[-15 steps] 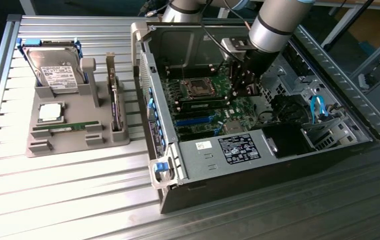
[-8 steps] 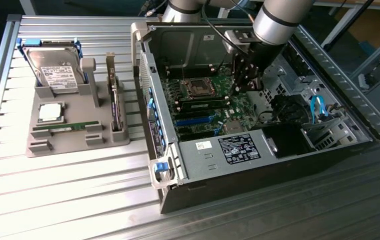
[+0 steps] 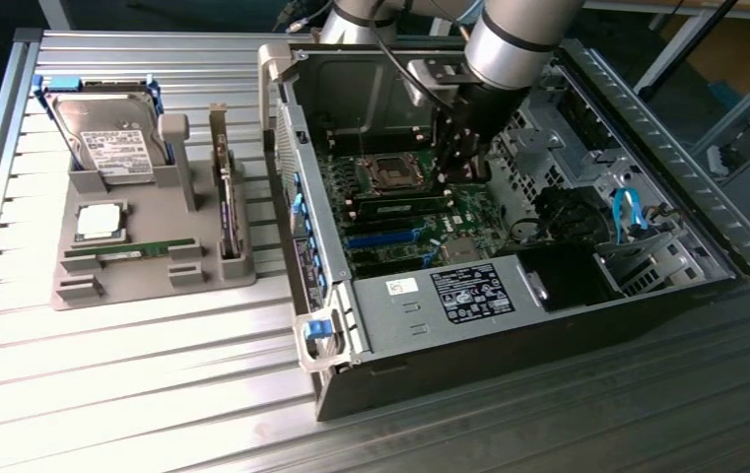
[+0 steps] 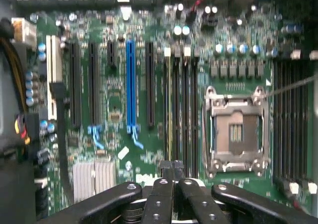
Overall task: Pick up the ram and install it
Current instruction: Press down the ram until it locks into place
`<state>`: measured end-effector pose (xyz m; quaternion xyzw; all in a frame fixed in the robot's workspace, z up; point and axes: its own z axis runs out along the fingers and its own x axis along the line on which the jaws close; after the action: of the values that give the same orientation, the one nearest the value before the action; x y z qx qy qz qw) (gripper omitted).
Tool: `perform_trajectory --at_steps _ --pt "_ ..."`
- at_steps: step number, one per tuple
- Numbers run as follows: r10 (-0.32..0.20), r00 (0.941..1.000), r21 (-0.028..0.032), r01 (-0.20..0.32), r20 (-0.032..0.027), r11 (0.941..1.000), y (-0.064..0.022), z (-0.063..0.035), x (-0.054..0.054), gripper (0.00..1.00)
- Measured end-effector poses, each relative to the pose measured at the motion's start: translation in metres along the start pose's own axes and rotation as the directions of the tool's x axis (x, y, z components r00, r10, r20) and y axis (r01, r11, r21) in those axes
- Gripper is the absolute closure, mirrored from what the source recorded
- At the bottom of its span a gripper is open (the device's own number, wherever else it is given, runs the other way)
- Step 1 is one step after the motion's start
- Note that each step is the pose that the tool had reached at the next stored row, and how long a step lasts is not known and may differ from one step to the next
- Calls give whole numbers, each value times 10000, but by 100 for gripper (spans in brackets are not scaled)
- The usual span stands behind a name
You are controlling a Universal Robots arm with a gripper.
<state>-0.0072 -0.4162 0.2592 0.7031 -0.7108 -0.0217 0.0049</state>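
Currently: ribbed metal counter (image 3: 151, 374) carrying open computer case (image 3: 507, 296) | ram (image 3: 131, 252) flat in gray holder (image 3: 151, 281), long axis across exterior view | gripper (image 4: 169, 177) closed over motherboard (image 4: 114, 100).

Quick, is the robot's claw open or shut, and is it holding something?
Gripper: shut, inside the computer case, right above the motherboard. Nothing sits between its fingers.

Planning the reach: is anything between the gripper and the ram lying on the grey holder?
Yes. The gripper, shut, is down inside the computer case over the motherboard. The case's upright side wall stands between it and the ram on the holder outside.
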Motion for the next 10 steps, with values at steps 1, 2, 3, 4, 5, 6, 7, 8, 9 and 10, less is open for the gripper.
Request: perform_trajectory --at_steps 1,2,3,4,5,6,7,8,9,10 --pt "1 10000 0 -1 -1 10000 31 2 1 90" --pt "-1 10000 0 1 0 10000 62 4 1 90" --pt "-1 10000 0 1 1 10000 92 7 1 90" --pt "0 10000 1 0 2 10000 130 10 2 90" --pt "-1 10000 1 1 3 10000 187 14 2 90" --pt "-1 10000 1 1 2 10000 256 18 3 90" --pt "0 10000 1 0 2 10000 286 20 4 90" --pt "0 10000 1 0 1 10000 321 21 4 90" --pt "-1 10000 0 1 1 10000 361 23 5 90" --pt "-1 10000 0 1 1 10000 395 25 5 90"
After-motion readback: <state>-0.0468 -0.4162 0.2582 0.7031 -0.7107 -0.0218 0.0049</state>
